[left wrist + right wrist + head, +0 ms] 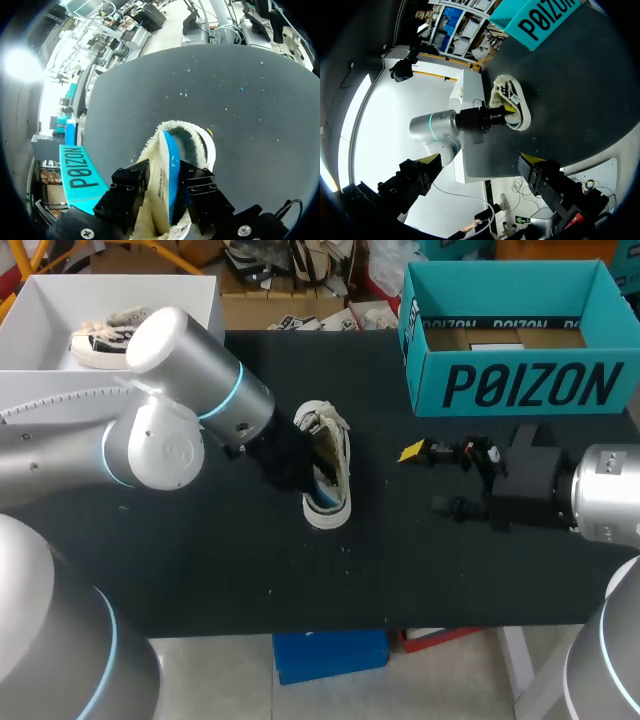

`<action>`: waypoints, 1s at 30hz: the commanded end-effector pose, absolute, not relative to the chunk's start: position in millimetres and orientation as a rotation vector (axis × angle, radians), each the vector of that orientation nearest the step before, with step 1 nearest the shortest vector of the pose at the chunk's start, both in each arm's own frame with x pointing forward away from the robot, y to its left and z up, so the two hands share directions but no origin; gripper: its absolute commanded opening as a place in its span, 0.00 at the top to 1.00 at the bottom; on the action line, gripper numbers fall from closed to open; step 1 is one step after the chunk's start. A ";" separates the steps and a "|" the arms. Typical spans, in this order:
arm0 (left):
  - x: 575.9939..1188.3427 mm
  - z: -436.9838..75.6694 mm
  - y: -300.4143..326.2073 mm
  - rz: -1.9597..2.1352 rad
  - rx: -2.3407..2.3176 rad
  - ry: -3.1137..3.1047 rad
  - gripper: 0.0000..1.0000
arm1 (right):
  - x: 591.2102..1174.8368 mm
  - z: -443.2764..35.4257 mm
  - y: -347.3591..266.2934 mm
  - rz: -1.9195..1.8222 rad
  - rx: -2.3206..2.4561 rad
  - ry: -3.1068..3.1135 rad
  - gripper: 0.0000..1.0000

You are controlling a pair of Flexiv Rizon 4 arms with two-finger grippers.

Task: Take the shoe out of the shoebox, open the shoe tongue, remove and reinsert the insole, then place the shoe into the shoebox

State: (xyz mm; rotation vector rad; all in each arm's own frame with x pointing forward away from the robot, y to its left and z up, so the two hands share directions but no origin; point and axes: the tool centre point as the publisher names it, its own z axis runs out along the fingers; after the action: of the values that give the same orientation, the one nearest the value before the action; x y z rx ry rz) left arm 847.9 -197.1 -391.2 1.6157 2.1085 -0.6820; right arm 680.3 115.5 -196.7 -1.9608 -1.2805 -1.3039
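Shoe [337, 462] cream, fleecy lining, blue insole [172, 165] showing.

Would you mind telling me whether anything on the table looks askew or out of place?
Yes: the shoe sits upright on the black table, outside the teal shoebox. Its blue insole stands on edge, lifted out of the sole bed, pinched with the lining in the left tool.
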 end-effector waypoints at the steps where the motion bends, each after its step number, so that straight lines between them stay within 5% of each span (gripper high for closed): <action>1: 845.3 -374.9 -188.8 -0.741 1.619 2.069 0.01 | 680.0 -196.2 115.4 -1.302 -1.962 -1.281 0.00; 9: 832.5 -339.5 -183.9 -0.795 1.635 2.006 0.17 | 680.0 -196.2 115.4 -1.302 -1.962 -1.281 0.00; 15: 827.8 -337.0 -179.6 -0.729 1.687 2.011 0.72 | 680.0 -196.2 115.4 -1.302 -1.962 -1.281 0.00; 17: 826.1 -342.3 -177.0 -0.671 1.720 2.028 1.00 | 680.0 -196.2 115.4 -1.302 -1.962 -1.281 0.00; 30: 833.8 -368.2 -170.5 -0.509 1.797 2.114 1.00 | 680.0 -196.2 115.4 -1.302 -1.962 -1.281 0.00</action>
State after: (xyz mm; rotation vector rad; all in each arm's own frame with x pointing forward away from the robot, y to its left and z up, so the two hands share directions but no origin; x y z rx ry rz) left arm 829.4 -163.5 -364.9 1.7820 2.0933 -0.5349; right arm 680.3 115.5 -196.7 -1.9608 -1.2805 -1.3039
